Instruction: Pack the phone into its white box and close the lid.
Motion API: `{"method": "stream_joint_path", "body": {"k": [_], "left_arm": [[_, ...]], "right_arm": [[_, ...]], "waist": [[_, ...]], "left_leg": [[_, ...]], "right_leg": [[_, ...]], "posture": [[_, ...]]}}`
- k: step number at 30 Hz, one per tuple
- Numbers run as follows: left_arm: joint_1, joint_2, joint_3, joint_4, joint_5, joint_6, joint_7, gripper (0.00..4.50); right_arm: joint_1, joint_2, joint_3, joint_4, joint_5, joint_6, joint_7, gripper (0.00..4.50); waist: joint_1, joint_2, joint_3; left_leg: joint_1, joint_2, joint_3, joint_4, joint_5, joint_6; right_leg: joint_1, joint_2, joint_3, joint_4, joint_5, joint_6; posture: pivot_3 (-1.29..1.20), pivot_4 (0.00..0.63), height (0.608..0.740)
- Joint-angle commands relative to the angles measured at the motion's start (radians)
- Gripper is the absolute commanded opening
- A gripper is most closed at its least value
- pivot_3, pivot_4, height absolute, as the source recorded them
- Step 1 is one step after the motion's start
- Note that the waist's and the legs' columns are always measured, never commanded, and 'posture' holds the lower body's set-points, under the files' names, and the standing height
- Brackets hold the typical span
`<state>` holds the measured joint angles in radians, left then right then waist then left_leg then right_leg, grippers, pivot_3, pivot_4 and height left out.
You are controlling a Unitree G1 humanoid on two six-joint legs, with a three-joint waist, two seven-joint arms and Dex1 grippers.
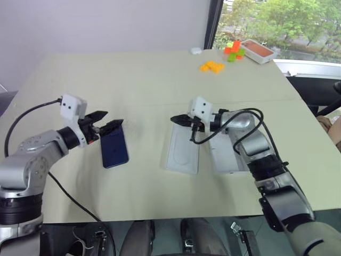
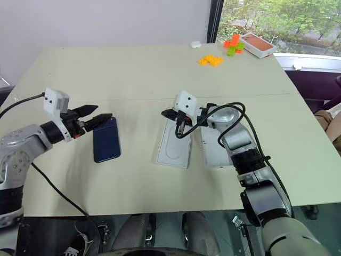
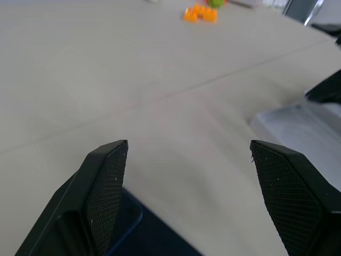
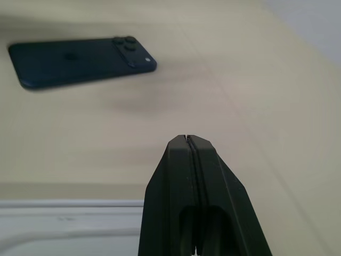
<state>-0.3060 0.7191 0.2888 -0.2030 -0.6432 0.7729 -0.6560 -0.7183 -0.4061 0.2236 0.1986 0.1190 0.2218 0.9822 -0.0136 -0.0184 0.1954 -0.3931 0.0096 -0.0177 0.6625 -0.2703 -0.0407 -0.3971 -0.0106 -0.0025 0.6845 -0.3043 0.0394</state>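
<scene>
Left tool [image 1: 105, 122] hung spread over the phone's [image 1: 114, 148] far end, apparently lining up a grasp, while right tool [image 1: 177, 119], pressed together, hovered empty beside it.

phone [image 1: 114, 148] left of lid [image 1: 183, 149]

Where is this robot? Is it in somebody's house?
Probably not a house. It looks like an office or lab: one big plain table against a bare wall, beside a window showing trees. A phone and some bright toy blocks lie on it.
</scene>
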Motion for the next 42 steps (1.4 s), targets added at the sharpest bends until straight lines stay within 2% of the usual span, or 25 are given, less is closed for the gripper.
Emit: {"method": "stream_joint_path", "body": {"k": [1, 8, 10, 14, 16, 20, 23, 26, 29, 40, 42], "left_arm": [[0.021, 0.049, 0.039, 0.009, 0.004, -0.003, -0.03, 3.88], [0.073, 0.085, 0.073, 0.034, 0.009, -0.029, -0.066, 3.88], [0.084, 0.086, 0.083, 0.027, 0.009, -0.022, -0.06, 4.41], [0.098, 0.085, 0.168, 0.024, -0.111, 0.13, -0.046, 4.48], [0.106, 0.086, 0.196, 0.026, -0.119, 0.163, -0.017, 4.48], [0.093, 0.068, 0.284, 0.077, -0.229, 0.346, 0.059, 4.48], [0.078, 0.034, 0.322, 0.098, -0.257, 0.411, 0.139, 3.62], [0.079, 0.007, 0.34, 0.089, -0.288, 0.459, 0.178, 2.14], [0.074, 0.026, 0.317, 0.111, -0.285, 0.58, 0.227, 2.14], [0.037, -0.03, 0.36, 0.12, -0.3, 0.619, 0.29, 2.14], [0.039, -0.038, 0.361, 0.114, -0.297, 0.608, 0.3, 2.66]], "right_arm": [[0.012, 0.021, -0.029, -0.12, 0.06, 0.121, -0.028, 0.02], [0.016, 0.019, -0.018, -0.165, 0.076, 0.188, -0.04, 0.02], [0.012, 0.018, -0.013, -0.159, 0.065, 0.173, -0.045, 0.0], [-0.008, 0.027, 0.02, -0.146, 0.021, 0.125, -0.059, 0.0], [-0.024, 0.053, 0.042, -0.13, -0.011, 0.103, -0.089, 0.0], [-0.061, 0.105, 0.103, -0.084, -0.11, 0.026, -0.166, 0.0], [-0.071, 0.153, 0.149, -0.051, -0.167, -0.023, -0.212, 0.0], [-0.08, 0.173, 0.2, -0.018, -0.236, -0.069, -0.237, 0.0], [-0.108, 0.208, 0.232, 0.033, -0.277, -0.093, -0.257, 0.0], [-0.149, 0.299, 0.275, 0.144, -0.351, -0.128, -0.27, 0.0], [-0.151, 0.304, 0.278, 0.16, -0.361, -0.143, -0.273, 0.0]], "waist": [[-0.004, 0.0, 0.0], [-0.003, 0.0, 0.0], [-0.001, 0.0, 0.0], [-0.003, 0.0, 0.0], [-0.007, 0.0, 0.0], [-0.009, 0.0, 0.0], [-0.005, 0.0, 0.0], [-0.002, -0.001, 0.0], [-0.005, -0.002, 0.0], [-0.007, -0.002, 0.0], [-0.007, -0.002, 0.0]], "left_leg": [[0.0, 0.0, 0.0, 0.0, 0.0, 0.0], [0.0, 0.0, 0.0, -0.001, 0.0, 0.0], [0.0, 0.0, 0.0, -0.001, 0.0, 0.0], [0.0, 0.0, 0.0, -0.001, 0.0, 0.0], [0.0, 0.0, 0.0, -0.001, 0.0, 0.0], [0.0, 0.001, 0.0, -0.001, 0.0, 0.0], [0.0, 0.0, 0.0, -0.001, 0.0, 0.0], [-0.001, 0.0, 0.0, -0.001, 0.0, 0.0], [-0.001, 0.0, 0.0, 0.0, 0.0, 0.0], [-0.001, 0.0, 0.0, -0.001, 0.0, 0.0], [-0.001, 0.0, 0.0, -0.001, 0.0, 0.0]], "right_leg": [[0.0, 0.0, 0.0, 0.0, 0.0, 0.0], [-0.001, 0.0, 0.0, 0.0, 0.0, 0.0], [-0.001, 0.0, 0.0, -0.001, 0.0, 0.0], [-0.001, -0.001, 0.0, 0.0, 0.0, 0.0], [-0.001, 0.0, 0.0, 0.0, 0.0, 0.0], [-0.002, 0.0, 0.0, 0.001, 0.0, 0.0], [-0.002, 0.0, 0.0, 0.001, 0.0, 0.0], [-0.002, 0.0, 0.0, 0.0, 0.0, 0.0], [-0.002, -0.001, 0.0, 0.0, 0.0, 0.0], [-0.002, 0.0, 0.0, 0.001, 0.0, -0.001], [-0.002, 0.0, 0.0, 0.001, 0.0, -0.001]], "posture": [[0.0, 0.15, 0.74], [0.0, 0.15, 0.74], [0.0, 0.15, 0.74], [0.0, 0.15, 0.74], [0.0, 0.15, 0.74], [0.0, 0.15, 0.74], [0.0, 0.15, 0.74], [0.0, 0.15, 0.74], [0.0, 0.15, 0.74], [0.0, 0.15, 0.74], [0.0, 0.15, 0.74]]}}
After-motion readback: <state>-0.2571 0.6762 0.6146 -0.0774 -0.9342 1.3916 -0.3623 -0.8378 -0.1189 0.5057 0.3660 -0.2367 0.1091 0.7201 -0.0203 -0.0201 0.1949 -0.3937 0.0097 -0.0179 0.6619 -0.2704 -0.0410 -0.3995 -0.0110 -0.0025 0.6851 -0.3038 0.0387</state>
